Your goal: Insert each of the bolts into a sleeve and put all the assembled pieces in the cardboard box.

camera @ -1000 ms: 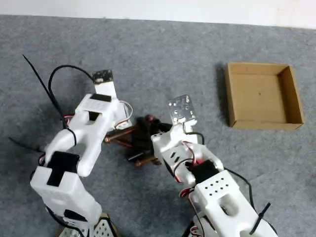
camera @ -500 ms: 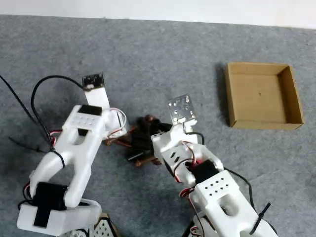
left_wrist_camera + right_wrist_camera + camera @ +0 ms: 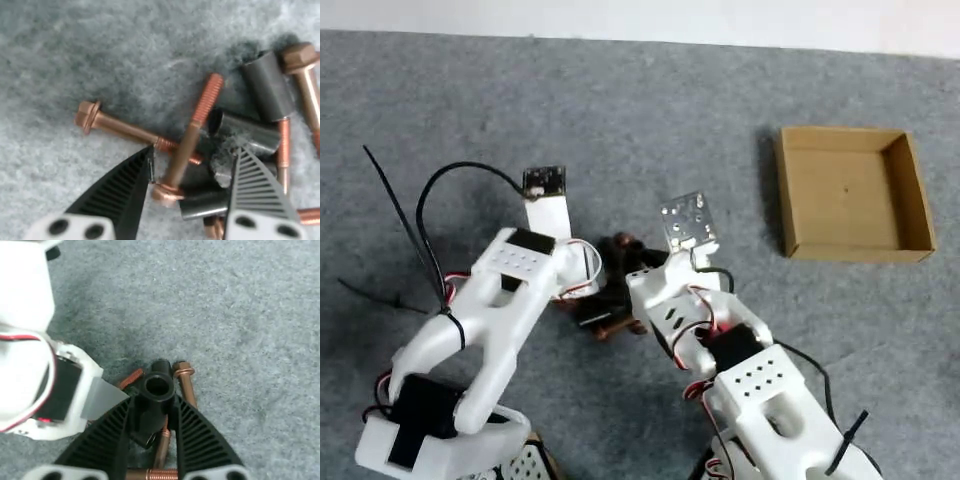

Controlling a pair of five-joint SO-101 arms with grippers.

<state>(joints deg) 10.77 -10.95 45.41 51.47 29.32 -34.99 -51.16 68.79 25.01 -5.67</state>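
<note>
On a fuzzy grey worktop (image 3: 670, 110), the right end effector (image 3: 152, 407) is clamped on a black tubular sleeve (image 3: 157, 387), its bore facing up. Beneath lies a pile (image 3: 608, 318) of copper-coloured threaded bolts and dark sleeves. The left end effector (image 3: 194, 155), ribbed fingers apart, straddles a flange-headed bolt (image 3: 186, 145) there. The square, open-topped cardboard box (image 3: 917, 190) sits at two o'clock from the pile, well apart.
</note>
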